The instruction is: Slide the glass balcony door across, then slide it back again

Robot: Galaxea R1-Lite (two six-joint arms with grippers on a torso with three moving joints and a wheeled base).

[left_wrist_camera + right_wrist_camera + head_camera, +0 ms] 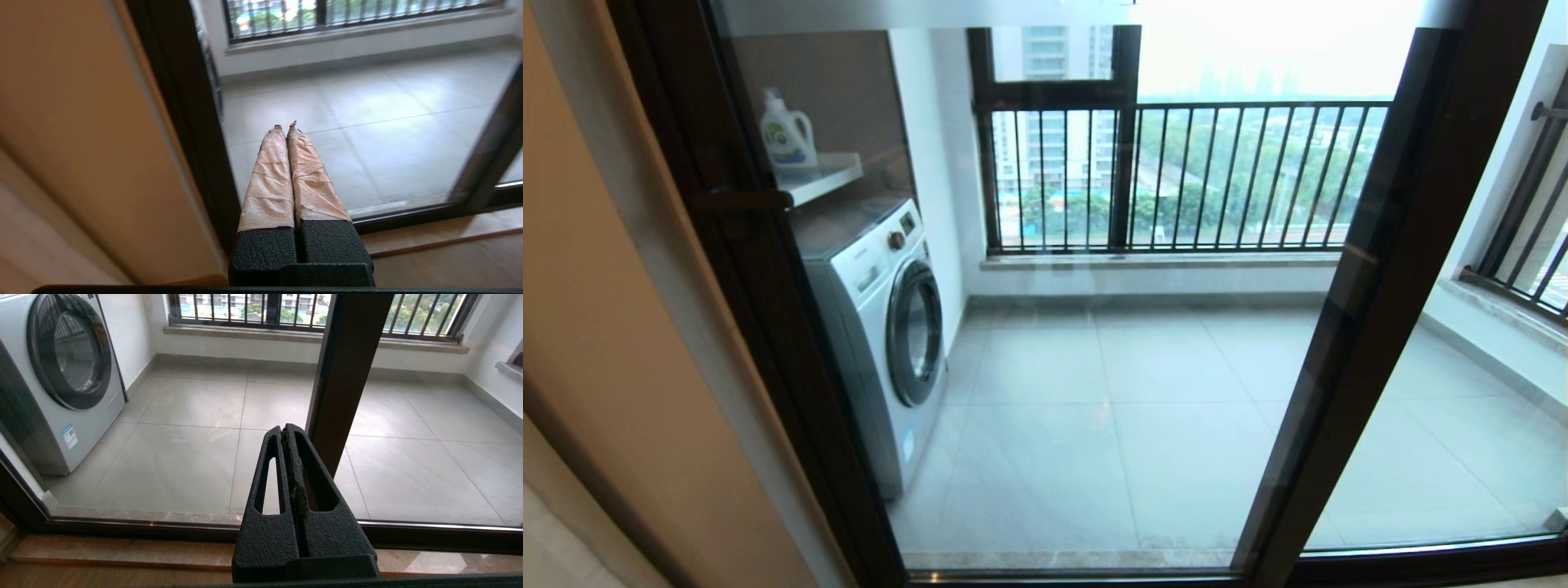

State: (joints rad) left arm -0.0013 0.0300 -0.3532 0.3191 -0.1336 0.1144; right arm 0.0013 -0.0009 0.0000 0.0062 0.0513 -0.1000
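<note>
One big glass door (1094, 367), clear with a faint green tint and slim dark frame. Both end effectors, left (284, 125) and right (284, 430), are pinched closed, holding nothing.

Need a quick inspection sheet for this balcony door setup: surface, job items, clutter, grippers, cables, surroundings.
Surface: grey tiled balcony floor behind the glass; wood floor on the robot's side.
Job items: door, dark frame, glass panel; lever handle on its left stile.
Clutter: detergent bottle on a shelf above the washing machine.
Grippers: left gripper shut, empty, near the left stile; right gripper shut, empty, near the middle stile.
Cables: nothing seen.
Surroundings: railing, trees and buildings beyond.
</note>
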